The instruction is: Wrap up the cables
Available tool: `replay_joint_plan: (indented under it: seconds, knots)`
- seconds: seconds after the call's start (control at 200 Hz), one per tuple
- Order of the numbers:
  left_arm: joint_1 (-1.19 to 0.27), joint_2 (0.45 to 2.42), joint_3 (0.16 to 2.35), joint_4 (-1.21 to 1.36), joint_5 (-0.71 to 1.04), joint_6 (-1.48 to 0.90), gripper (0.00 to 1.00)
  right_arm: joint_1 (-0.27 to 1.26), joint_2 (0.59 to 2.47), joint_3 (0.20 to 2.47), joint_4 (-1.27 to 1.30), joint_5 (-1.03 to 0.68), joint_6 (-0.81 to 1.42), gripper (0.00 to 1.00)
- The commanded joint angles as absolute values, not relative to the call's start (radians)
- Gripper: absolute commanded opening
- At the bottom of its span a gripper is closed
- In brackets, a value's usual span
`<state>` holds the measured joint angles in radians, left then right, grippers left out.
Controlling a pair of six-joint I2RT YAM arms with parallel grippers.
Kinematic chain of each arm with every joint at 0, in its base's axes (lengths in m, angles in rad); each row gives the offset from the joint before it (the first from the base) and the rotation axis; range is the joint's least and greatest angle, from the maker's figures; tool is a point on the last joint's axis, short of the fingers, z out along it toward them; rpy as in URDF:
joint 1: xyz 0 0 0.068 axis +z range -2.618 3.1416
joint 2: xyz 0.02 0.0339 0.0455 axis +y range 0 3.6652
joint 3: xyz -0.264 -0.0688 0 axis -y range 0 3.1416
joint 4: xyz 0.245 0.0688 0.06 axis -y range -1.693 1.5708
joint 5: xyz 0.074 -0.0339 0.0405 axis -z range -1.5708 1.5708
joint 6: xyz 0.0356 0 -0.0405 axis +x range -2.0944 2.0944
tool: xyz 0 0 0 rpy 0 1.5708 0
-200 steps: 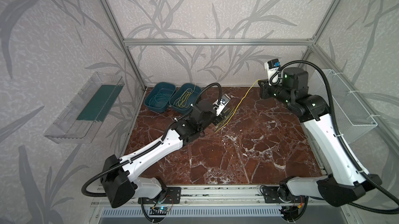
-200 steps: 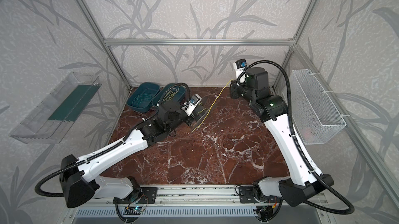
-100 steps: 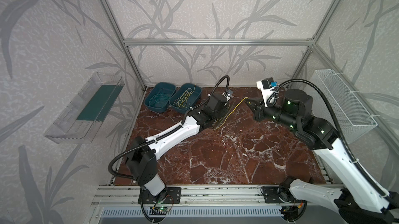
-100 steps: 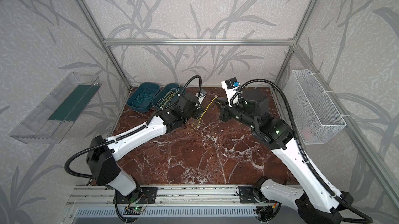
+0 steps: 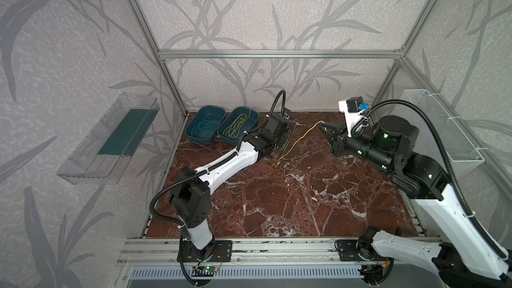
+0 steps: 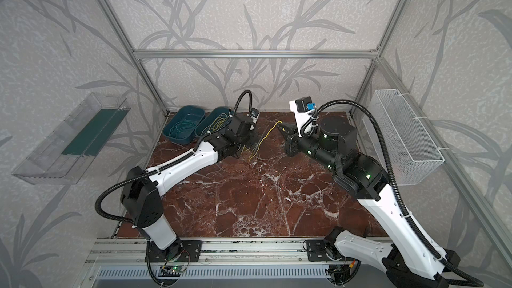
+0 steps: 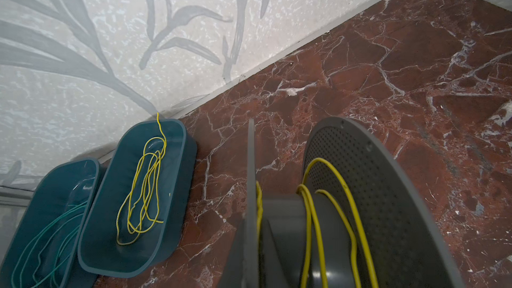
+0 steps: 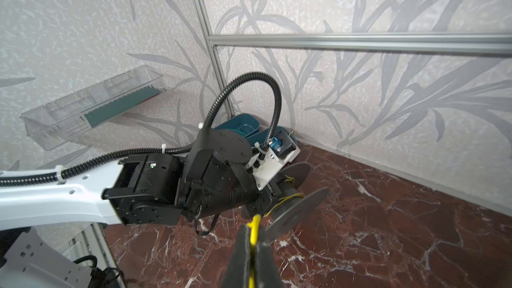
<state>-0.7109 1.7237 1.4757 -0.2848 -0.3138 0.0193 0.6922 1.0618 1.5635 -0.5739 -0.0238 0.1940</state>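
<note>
**Item:** yellow cable (image 5: 300,139). Hair-thin, bright and limp. A few slack turns sat on the grey spool (image 7: 332,217), and the rest sagged above the tabletop (image 5: 277,203) near 12 o'clock.

**Holders:** right claw (image 8: 252,228) pinched together on the free end, at 1 o'clock. Left claw (image 5: 281,137) closed, carrying the spool, at 11 o'clock.

**Handling advice:** keep the strand taut and between the flanges, and lay the turns side by side.
</note>
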Motion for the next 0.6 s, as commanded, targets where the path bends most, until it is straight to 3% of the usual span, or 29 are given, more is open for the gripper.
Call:
replay_joint_plan:
  seconds: [0.0,0.13,0.3,0.595]
  knots:
    - [-0.709,1.692,1.476,-0.283,-0.311,-0.033,0.00,0.674,1.072,1.642,-0.513,-0.049,0.198,0.00]
    - [-0.701,1.726,1.537,-0.328,-0.321,-0.116,0.00,0.681,1.095,1.613,-0.438,-0.160,0.285,0.00]
    - [-0.706,1.722,1.513,-0.296,-0.301,-0.095,0.00,0.656,1.116,1.670,-0.441,-0.084,0.239,0.00]
    - [-0.759,1.492,1.270,-0.261,-0.218,0.072,0.00,0.287,1.318,1.888,-0.484,-0.247,0.294,0.00]
